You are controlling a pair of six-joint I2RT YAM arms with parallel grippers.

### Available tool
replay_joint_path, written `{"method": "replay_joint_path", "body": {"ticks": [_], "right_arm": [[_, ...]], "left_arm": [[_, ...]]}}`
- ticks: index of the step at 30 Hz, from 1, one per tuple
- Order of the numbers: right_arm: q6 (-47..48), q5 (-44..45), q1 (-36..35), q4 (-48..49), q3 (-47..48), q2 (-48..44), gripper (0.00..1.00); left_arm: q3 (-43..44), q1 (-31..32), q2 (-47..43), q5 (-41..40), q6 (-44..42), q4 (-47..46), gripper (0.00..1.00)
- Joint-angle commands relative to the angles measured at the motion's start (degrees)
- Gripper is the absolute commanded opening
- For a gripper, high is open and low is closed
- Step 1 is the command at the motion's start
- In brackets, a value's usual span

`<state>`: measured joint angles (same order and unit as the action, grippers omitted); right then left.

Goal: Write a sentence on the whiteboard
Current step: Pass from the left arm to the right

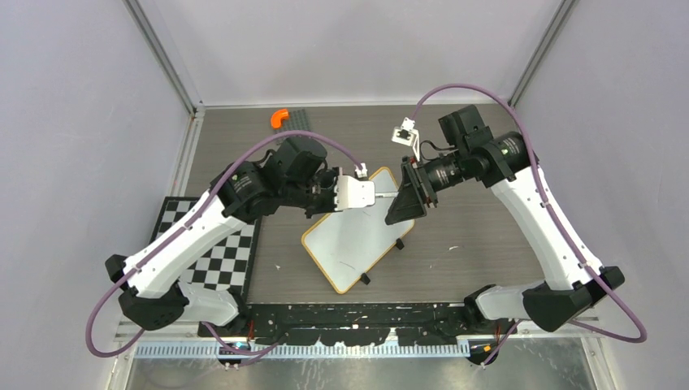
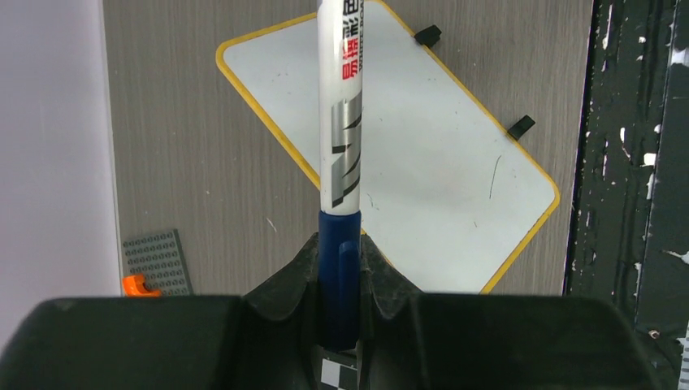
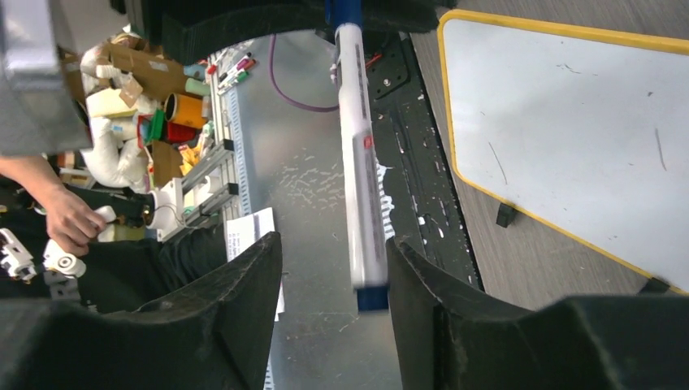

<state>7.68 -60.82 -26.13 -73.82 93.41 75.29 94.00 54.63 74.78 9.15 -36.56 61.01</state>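
The whiteboard (image 1: 349, 252) lies flat and slanted at the table's middle, white with a yellow rim and small black clip feet. The sentence is not in view; the board (image 2: 439, 162) shows only a few faint stray marks. My left gripper (image 1: 357, 193) is shut on the blue cap of a white marker (image 2: 341, 122) and holds it level above the board's far corner. In its wrist view the gripper (image 2: 340, 242) grips the cap from both sides. My right gripper (image 1: 404, 199) faces it. Its jaws (image 3: 333, 240) stand open around the marker's (image 3: 361, 179) other blue end, which lies close to the right finger (image 3: 422, 284).
A black-and-white checkerboard mat (image 1: 207, 244) lies at the left, under the left arm. A dark grey studded plate (image 1: 305, 118) with an orange piece (image 1: 279, 116) sits at the far edge. A black paint-flecked rail (image 1: 349, 313) runs along the near edge. A person's hand (image 3: 69, 219) shows beyond the table.
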Motion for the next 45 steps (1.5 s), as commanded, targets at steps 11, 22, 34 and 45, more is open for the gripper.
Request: {"method": "replay_joint_path", "body": {"ticks": [11, 22, 34, 45], "right_arm": [[-5.93, -2.84, -2.48, 5.69, -0.54, 1.38, 0.41], [-7.60, -1.99, -2.61, 8.58, -1.46, 1.02, 0.36], [-9.44, -0.53, -1.90, 9.73, -1.21, -0.09, 0.39], [-16.00, 0.92, -0.73, 16.51, -2.19, -0.21, 0.32]], "left_arm": [[5.54, 1.41, 4.40, 3.08, 1.97, -0.29, 0.00], [7.30, 2.63, 6.22, 2.22, 3.49, 0.42, 0.00], [5.56, 2.26, 4.85, -0.23, 8.18, 0.28, 0.00], [5.84, 1.14, 5.31, 0.48, 14.50, -0.98, 0.00]]}}
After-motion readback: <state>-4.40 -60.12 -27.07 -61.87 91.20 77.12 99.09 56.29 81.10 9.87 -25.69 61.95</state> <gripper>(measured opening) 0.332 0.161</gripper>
